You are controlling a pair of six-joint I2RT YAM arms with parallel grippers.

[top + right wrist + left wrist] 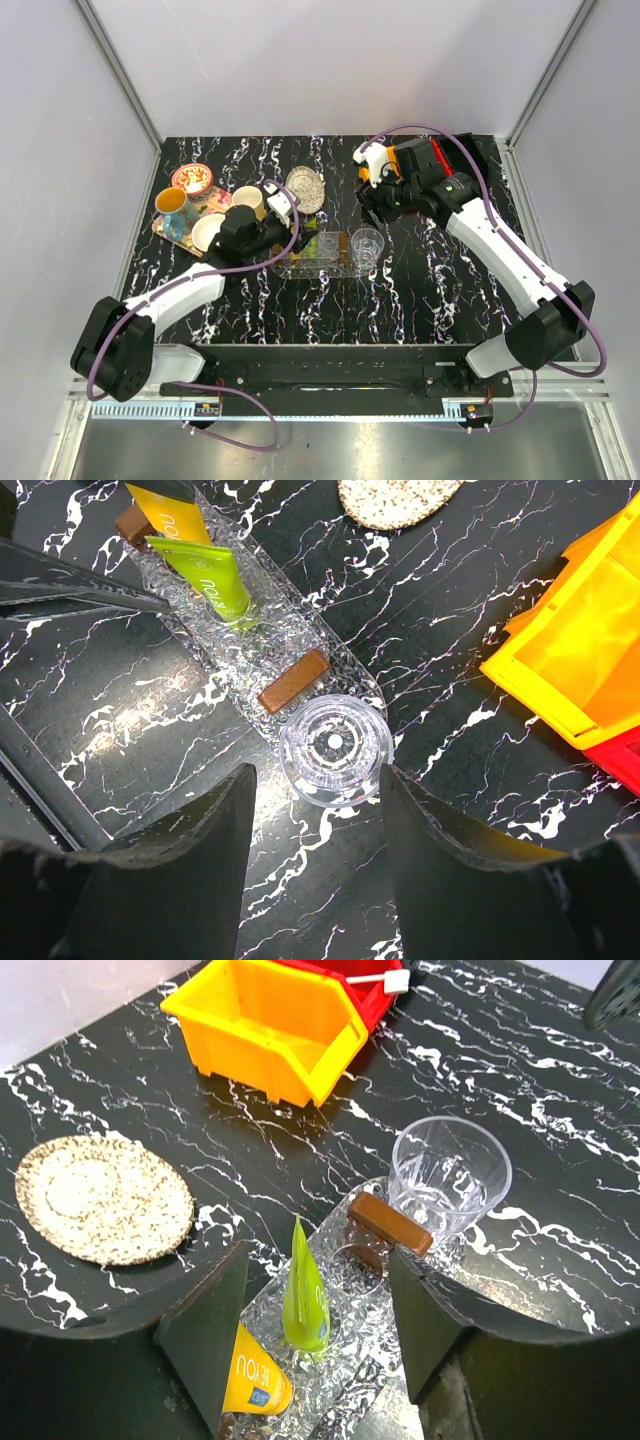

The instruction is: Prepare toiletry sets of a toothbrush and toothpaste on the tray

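The clear oval tray (pixel 350 1355) lies under my left gripper (pixel 315 1330), which is open and empty above it. On the tray lie the lime green toothpaste (pixel 305 1295) and the orange-yellow toothpaste (pixel 255 1375). A white toothbrush (pixel 380 978) lies in the red bin (pixel 365 995) at the far side. My right gripper (pixel 315 825) is open and empty, hovering above a clear cup (pixel 335 748) at the tray's end (pixel 240 650). The right wrist view also shows both tubes, the green one (pixel 205 575) and the orange one (pixel 165 515). From above, the tray (pixel 335 266) sits mid-table.
A brown bar (pixel 390 1222) lies on the tray next to the clear cup (pixel 450 1175). A yellow bin (pixel 265 1025) stands beside the red one. A round speckled dish (pixel 100 1198) lies to the left. A colourful tray with cups (pixel 195 210) stands far left.
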